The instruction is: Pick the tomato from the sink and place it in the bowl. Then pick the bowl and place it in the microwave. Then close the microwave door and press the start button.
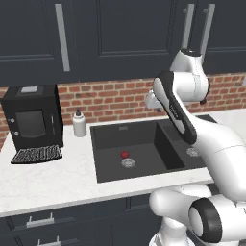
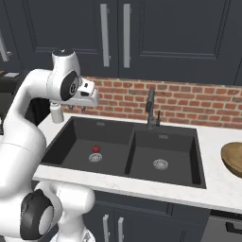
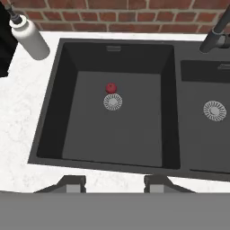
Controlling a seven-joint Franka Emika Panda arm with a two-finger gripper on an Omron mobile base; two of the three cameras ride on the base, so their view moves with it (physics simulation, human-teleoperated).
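The tomato (image 1: 125, 154) (image 2: 96, 149) (image 3: 111, 87), a small glossy red ball, lies on the floor of the left basin of the dark grey sink (image 1: 110, 132) (image 2: 71, 137) (image 3: 67, 112), touching the far side of the round silver drain (image 3: 112, 102). My gripper (image 2: 78, 108) (image 3: 114, 184) hangs high above that basin, pointing down, open with nothing between its fingertips (image 3: 74, 183). At the right edge of the right base view, the wooden bowl (image 2: 234, 158) sits on the counter to the right of the sink. The microwave and its door are out of view.
A black coffee machine (image 1: 32, 120) stands on the counter left of the sink, with a white bottle (image 1: 79, 124) (image 3: 29, 38) beside it. The slim black faucet (image 2: 150, 106) rises behind the divider between the basins. Dark cabinets hang above the brick wall.
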